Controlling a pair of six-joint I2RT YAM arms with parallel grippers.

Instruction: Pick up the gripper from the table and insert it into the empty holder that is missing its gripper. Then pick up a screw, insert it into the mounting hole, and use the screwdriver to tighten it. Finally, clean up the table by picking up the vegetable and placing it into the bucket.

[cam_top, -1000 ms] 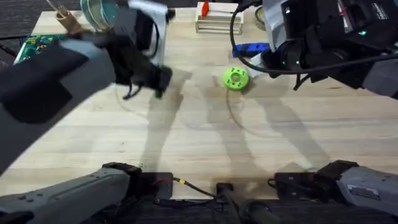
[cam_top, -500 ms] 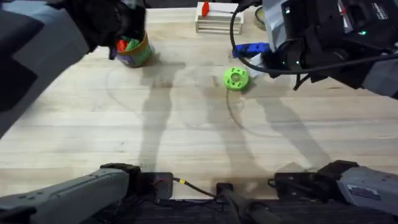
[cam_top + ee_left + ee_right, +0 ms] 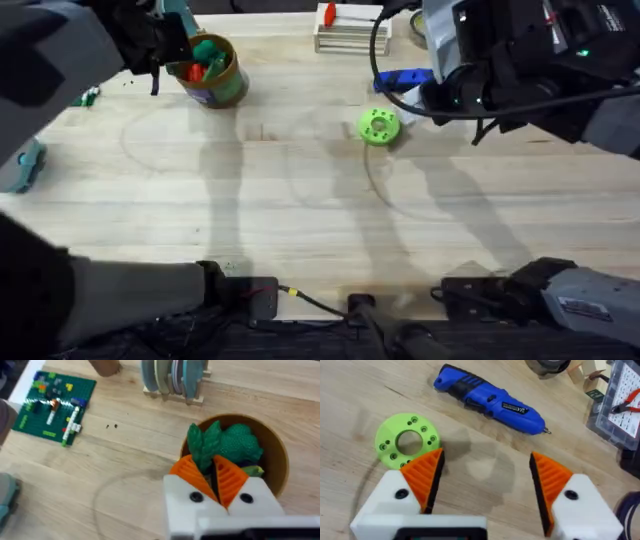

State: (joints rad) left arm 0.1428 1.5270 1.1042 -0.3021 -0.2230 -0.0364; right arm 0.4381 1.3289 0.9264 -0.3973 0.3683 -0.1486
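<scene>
The dark-green leafy vegetable (image 3: 226,444) hangs in the mouth of the olive-gold bucket (image 3: 281,458), against its tan-gold inner wall. My left gripper (image 3: 212,474) is shut on its leafy end, just above the rim. Overhead, the left gripper (image 3: 185,52) sits over the bucket (image 3: 222,85) at the back left, with the vegetable (image 3: 208,50) showing inside. The blue screwdriver (image 3: 490,404) lies on the table beyond my right gripper (image 3: 485,480), which stands open and holds nothing. The screwdriver (image 3: 405,78) rests at the back right. The loose gripper, holder and screw are out of view.
A bright green disc (image 3: 378,126) lies mid-table, close under the right gripper. A white slatted rack (image 3: 350,32) stands at the back. A green baseplate (image 3: 52,405) and a disc stand (image 3: 172,377) lie beyond the bucket. A clear parts box (image 3: 622,405) is at the back middle.
The left arm swung from mid-table to the back left and now holds the vegetable in the bucket's mouth. The right arm has not moved.
</scene>
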